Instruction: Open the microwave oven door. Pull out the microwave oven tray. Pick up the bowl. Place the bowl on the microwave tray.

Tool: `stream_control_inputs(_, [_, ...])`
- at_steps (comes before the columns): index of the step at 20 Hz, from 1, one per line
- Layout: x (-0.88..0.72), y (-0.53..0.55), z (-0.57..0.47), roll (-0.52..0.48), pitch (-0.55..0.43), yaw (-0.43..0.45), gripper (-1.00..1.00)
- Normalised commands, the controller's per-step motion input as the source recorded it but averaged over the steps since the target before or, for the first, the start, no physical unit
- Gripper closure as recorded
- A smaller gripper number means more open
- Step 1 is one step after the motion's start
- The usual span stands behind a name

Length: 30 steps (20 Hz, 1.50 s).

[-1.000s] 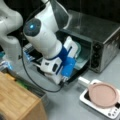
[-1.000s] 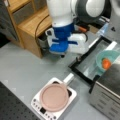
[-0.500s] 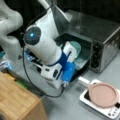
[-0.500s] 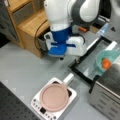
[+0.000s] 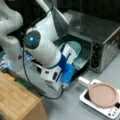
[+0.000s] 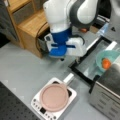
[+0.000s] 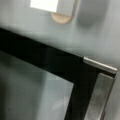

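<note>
The microwave oven (image 5: 100, 37), a boxy silver unit with black knobs down its front, stands at a front view's right. Its door (image 6: 92, 61), a dark glass panel in a black and silver frame with a bar handle (image 7: 100, 65), lies folded down flat on the grey table (image 6: 22, 72). The bowl (image 6: 106, 61), round and pale teal, holds a piece of orange food (image 6: 106, 63) and sits just inside the oven mouth, above the lowered door; in a front view it appears as a teal disc (image 5: 75, 47) resting on the microwave oven tray (image 5: 83, 58) behind the arm. The gripper (image 6: 62, 59) hangs over the door's outer edge, clear of the bowl; whether its fingers are apart or together cannot be told. A pink pan (image 6: 54, 97) rests on a small white appliance (image 6: 37, 106) near the door. A wooden cabinet (image 6: 30, 25) stands behind the arm.
</note>
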Motion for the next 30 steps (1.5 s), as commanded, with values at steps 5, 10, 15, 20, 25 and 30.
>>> stream_control_inputs(5, [-0.01, -0.04, -0.14, 0.194, 0.004, 0.019, -1.00])
stream_control_inputs(10, [-0.01, -0.06, -0.08, 0.161, -0.007, 0.024, -1.00])
stream_control_inputs(15, [0.00, -0.07, -0.05, 0.145, -0.018, 0.028, -1.00])
stream_control_inputs(20, [0.01, -0.08, -0.04, 0.142, -0.021, 0.026, -1.00])
stream_control_inputs(25, [0.00, -0.07, -0.05, 0.143, -0.030, 0.025, -1.00])
stream_control_inputs(30, [-0.02, -0.06, -0.07, 0.145, -0.043, 0.020, -1.00])
